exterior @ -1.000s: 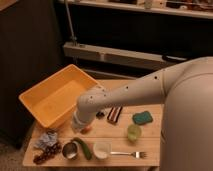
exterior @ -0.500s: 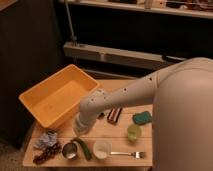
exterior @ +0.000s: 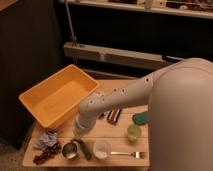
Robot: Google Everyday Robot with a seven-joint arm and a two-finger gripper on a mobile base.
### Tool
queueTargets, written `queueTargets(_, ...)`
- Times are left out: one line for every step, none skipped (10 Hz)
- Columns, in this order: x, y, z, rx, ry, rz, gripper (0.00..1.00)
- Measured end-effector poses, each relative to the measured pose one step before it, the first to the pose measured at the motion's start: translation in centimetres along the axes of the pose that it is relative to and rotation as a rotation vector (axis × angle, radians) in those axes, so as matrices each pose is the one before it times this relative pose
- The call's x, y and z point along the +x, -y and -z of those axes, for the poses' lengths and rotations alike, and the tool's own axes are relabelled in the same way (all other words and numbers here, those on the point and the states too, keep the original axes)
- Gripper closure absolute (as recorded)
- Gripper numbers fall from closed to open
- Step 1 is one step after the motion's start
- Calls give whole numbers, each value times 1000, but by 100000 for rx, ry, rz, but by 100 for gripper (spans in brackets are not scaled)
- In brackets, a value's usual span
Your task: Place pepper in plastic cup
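Dark green, slim pepper [exterior: 84, 149] lay just nearside of the gripper [exterior: 79, 134], grip state indiscernible; a mid-length grasp would suit carriage right to the translucent light-green plastic cup [exterior: 133, 132].

My arm's shell [exterior: 125, 95] looks like smooth, matt white plastic, down to my jaws, which hang low over the counter [exterior: 118, 134], just above the pepper [exterior: 85, 150]. The counter is pale, matt wood. The pepper's dark green skin looks smooth. The plastic cup [exterior: 133, 132] is translucent light green. The tray [exterior: 55, 100] is smooth orange plastic. The metal cup [exterior: 70, 150] beside the pepper is shiny, like the fork [exterior: 127, 154].
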State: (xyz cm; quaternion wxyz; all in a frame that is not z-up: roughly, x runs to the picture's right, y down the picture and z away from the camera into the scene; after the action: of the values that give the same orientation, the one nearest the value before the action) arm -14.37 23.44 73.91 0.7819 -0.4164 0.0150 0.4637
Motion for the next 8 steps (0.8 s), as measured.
queueTargets(236,172,-314,110,-416,-783,35)
queueTargets(269,125,-307,-27,-415,-690,35)
queueTargets(330,282,-234,-17,-356,-1015,35)
queueTargets(336,288,-272,-193,-310,-1127,35)
queueTargets(326,268,-309,-305,-433,-1190,35)
queueTargets(269,253,-278,-184,-405,-1168,35)
queueTargets(115,179,-156,23,-244,-1062,35)
queueTargets(46,155,-168,47,-270,-1123,35)
